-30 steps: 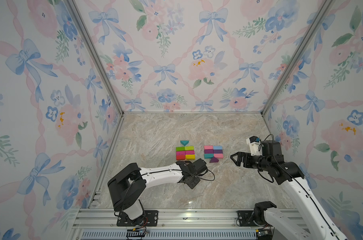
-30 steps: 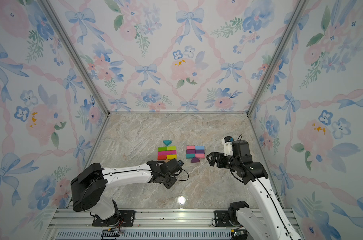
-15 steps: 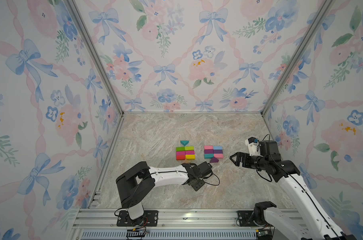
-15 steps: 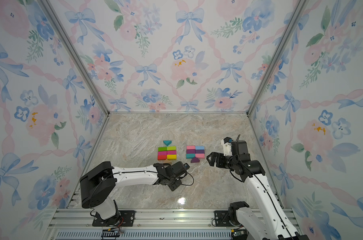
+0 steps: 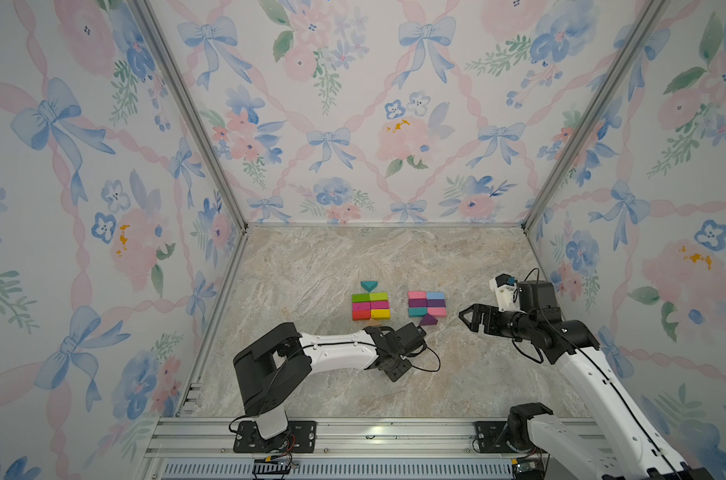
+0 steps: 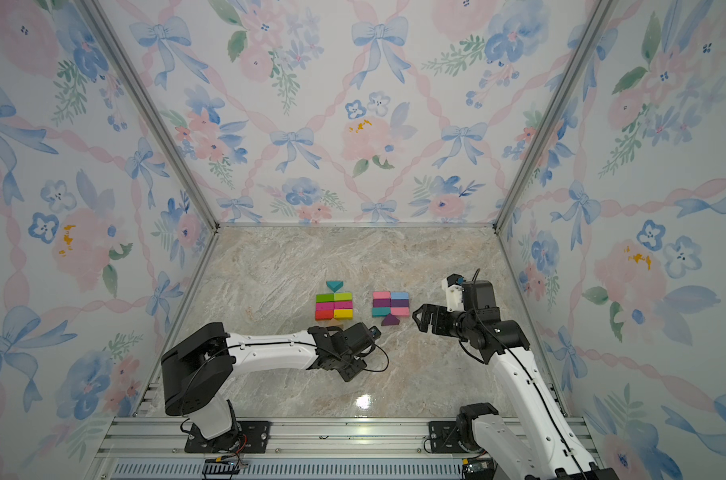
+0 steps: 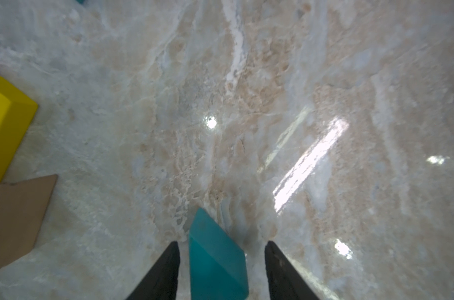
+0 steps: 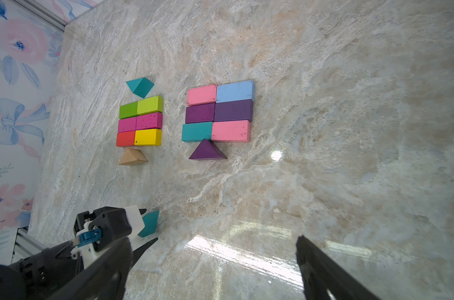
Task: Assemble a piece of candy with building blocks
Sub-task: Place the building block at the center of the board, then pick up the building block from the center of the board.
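Two candies are laid out on the table (image 5: pixel 311 257). The left set (image 8: pixel 140 120) looks done, with a tan wedge (image 8: pixel 132 157) at its near end and a teal one (image 8: pixel 140 87) at its far end. The right set (image 8: pixel 218 111) has only the purple wedge (image 8: pixel 207 152), tip touching its near edge. Its far edge, opposite the purple wedge, is bare.

The step in hand appears to be that last wedge. A second teal wedge (image 7: pixel 215 259) lies on the table near the purple wedge, on the robot's side of it and apart from it. The left gripper (image 7: pixel 222 245) straddles it with its jaws spread and a gap on each side, so nothing is pinched. The right gripper (image 8: pixel 228 237) hangs wide open and empty, to the right of the purple wedge.

Next, I judge, one gripper must close on the teal wedge's flat faces. It then has to carry it over the right set, away from the purple wedge, and set it tip-first against the bare edge without nudging the blocks.

No containers are in view.
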`<state>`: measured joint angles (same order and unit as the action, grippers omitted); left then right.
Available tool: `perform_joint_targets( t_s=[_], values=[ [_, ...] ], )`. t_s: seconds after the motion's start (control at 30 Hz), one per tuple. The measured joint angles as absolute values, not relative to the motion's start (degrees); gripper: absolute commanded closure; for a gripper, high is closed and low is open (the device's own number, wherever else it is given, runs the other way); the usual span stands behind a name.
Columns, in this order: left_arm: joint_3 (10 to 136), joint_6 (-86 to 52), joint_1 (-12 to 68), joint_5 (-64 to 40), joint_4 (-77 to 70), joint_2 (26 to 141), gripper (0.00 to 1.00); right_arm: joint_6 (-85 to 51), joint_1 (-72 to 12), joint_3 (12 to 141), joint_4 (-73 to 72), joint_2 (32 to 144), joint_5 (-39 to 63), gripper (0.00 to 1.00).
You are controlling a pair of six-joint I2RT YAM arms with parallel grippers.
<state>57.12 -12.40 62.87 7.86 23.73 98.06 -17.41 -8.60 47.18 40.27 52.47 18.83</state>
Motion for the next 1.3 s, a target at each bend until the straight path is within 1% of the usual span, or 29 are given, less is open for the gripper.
perform_joint_targets(
  t_s=[0.1, 0.2, 0.27, 0.37, 0.47, 0.57, 0.63, 0.77, 0.9, 1.0, 1.17, 1.3],
  values=[
    [56.23, -13.47, 62.72, 6.74, 23.64, 94.98, 0.22, -17.41, -8.62, 47.18, 40.47, 52.38, 18.83, 0.01],
    [53.56, -15.35, 61.41, 4.38, 23.79, 86.35, 0.14, -17.41, -10.15, 47.18, 40.62, 52.31, 18.57, 0.01],
    [51.99, -16.88, 58.98, 2.39, 23.73, 79.26, 0.11, -17.63, -13.87, 47.18, 40.58, 52.84, 17.96, 0.01],
    [49.8, -19.4, 52.53, -1.5, 23.18, 70.28, 0.02, -19.09, -22.33, 47.18, 39.38, 55.48, 16.6, 0.01],
    [48.03, -21.17, 43.24, -4.95, 23.42, 64.2, 0.02, -21.17, -31.05, 47.2, 36.67, 60.58, 14.74, 0.01],
    [46.98, -21.89, 34.61, -8.19, 23.55, 61.98, 0.02, -23.14, -38.76, 47.75, 34.33, 67.94, 11.99, 0.01],
    [46.06, -22.46, 30.28, -9.85, 23.62, 61.89, 0.02, -23.92, -43.05, 49.45, 33.63, 73.41, 10.2, 0.01],
    [43.4, -23.33, 24.27, -12.25, 23.94, 61.87, 0.02, -24.99, -49.56, 55.22, 32.75, 82.98, 7.49, 0.01],
    [42.5, -23.86, 19.97, -13.91, 24.08, 61.67, 0.02, -25.8, -53.76, 59.53, 31.38, 89.14, 5.58, 0.01],
    [42.48, -23.9, 17.76, -15.59, 23.94, 61.04, 0.02, -26.15, -55.44, 61.73, 31.29, 92.84, 4.36, 0.01],
    [41.52, -23.92, 15.92, -17.78, 23.0, 60.8, 0.02, -26.11, -56.47, 64.84, 32.8, 98.76, 2.61, 0.0],
    [40.91, -23.92, 15.49, -18.81, 22.7, 60.8, 0.02, -25.61, -56.49, 66.04, 34.59, 101.36, 1.65, 0.01]
  ],
)
